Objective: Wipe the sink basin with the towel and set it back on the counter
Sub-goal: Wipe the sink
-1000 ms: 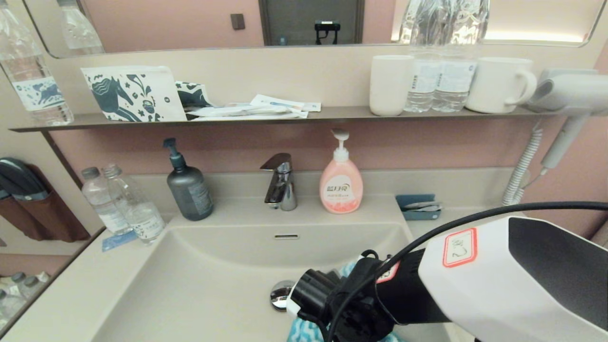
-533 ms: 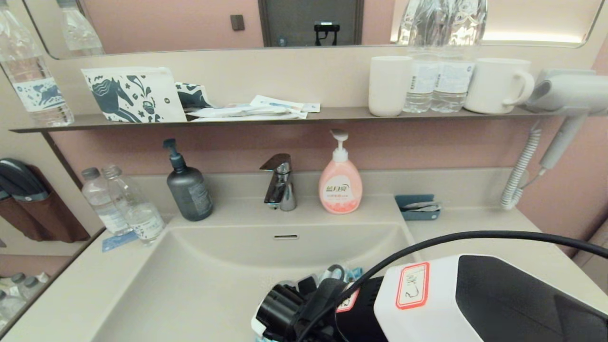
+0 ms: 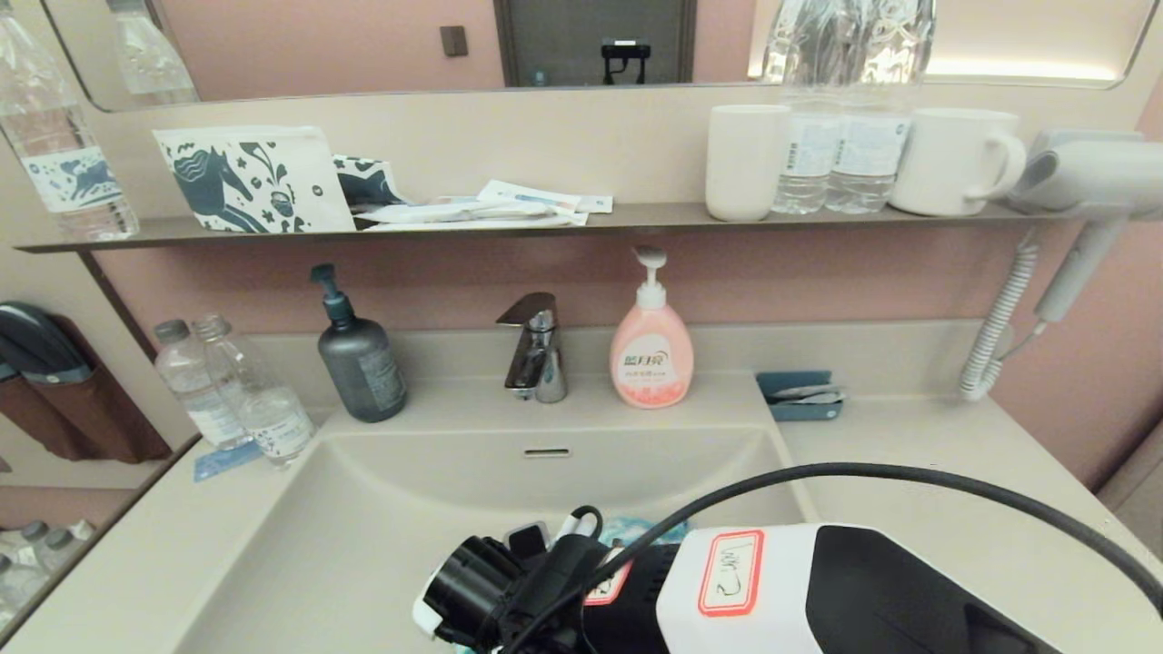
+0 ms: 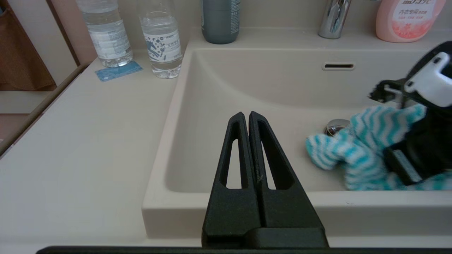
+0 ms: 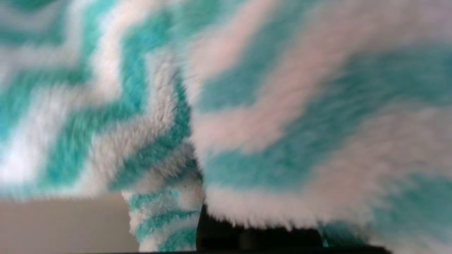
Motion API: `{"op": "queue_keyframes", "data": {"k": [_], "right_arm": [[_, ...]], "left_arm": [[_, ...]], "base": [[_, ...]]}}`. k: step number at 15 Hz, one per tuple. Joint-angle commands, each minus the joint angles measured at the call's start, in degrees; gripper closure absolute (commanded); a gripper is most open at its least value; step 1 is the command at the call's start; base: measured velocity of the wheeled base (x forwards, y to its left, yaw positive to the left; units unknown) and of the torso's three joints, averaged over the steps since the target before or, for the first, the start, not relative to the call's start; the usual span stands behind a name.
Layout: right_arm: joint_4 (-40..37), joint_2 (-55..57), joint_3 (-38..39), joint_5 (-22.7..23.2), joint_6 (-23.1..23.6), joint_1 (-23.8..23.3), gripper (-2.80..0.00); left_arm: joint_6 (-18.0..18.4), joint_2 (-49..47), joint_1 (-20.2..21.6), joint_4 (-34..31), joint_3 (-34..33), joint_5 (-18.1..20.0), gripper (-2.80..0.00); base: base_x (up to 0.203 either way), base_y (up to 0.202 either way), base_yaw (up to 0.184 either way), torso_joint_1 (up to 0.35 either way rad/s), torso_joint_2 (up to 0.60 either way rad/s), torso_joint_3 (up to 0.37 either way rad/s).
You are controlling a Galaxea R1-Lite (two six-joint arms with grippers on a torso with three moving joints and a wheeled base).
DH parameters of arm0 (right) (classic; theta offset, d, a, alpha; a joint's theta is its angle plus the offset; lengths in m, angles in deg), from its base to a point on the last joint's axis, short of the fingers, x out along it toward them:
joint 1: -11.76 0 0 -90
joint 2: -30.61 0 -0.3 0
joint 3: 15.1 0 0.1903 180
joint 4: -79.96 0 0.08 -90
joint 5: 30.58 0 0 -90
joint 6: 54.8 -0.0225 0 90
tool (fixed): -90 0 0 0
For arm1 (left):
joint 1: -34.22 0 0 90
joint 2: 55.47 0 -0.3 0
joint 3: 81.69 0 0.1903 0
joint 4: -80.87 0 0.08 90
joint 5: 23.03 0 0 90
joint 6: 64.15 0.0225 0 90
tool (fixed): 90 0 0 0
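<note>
Nearest, the left gripper hovers pinched together, empty, over the counter edge. Beyond, the right gripper clamps the towel, bunched on the sink basin floor: soft, light, likely best held mid-bunch.

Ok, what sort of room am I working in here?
Most likely a hotel bathroom vanity: a beige sink basin with a chrome tap, a wall-mounted hair dryer on a coiled cord, and a shelf of cups and bottled water under a mirror.
</note>
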Motion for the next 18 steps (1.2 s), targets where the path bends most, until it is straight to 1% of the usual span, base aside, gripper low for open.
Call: {"op": "queue_keyframes", "data": {"k": [1, 6, 8, 11, 15, 18], "right_arm": [[4.06, 3.22, -2.46, -0.05, -0.41, 1.22, 0.00], [16.57, 3.27, -2.46, -0.22, -0.24, 1.03, 0.00], [22.04, 3.47, -2.61, -0.19, -0.09, -0.49, 0.00], [28.12, 3.77, -2.63, -0.10, -0.08, -3.39, 0.00], [29.76, 4.11, -2.63, -0.42, 0.09, -7.34, 0.00], [30.41, 3.10, -2.63, -0.78, 0.18, -11.25, 0.00]], "left_arm": [[0.00, -0.07, 0.00, 0.01, 0.00, -0.05, 0.00], [0.00, -0.07, 0.00, 0.01, 0.00, -0.05, 0.00], [0.00, -0.07, 0.00, 0.01, 0.00, -0.05, 0.00], [0.00, -0.07, 0.00, 0.01, 0.00, -0.05, 0.00], [0.00, -0.07, 0.00, 0.01, 0.00, -0.05, 0.00], [0.00, -0.07, 0.00, 0.01, 0.00, -0.05, 0.00]], "base": [[0.000, 0.000, 0.000, 0.000, 0.00, 0.000], [0.000, 0.000, 0.000, 0.000, 0.00, 0.000], [0.000, 0.000, 0.000, 0.000, 0.00, 0.000], [0.000, 0.000, 0.000, 0.000, 0.00, 0.000], [0.000, 0.000, 0.000, 0.000, 0.00, 0.000], [0.000, 0.000, 0.000, 0.000, 0.00, 0.000]]}}
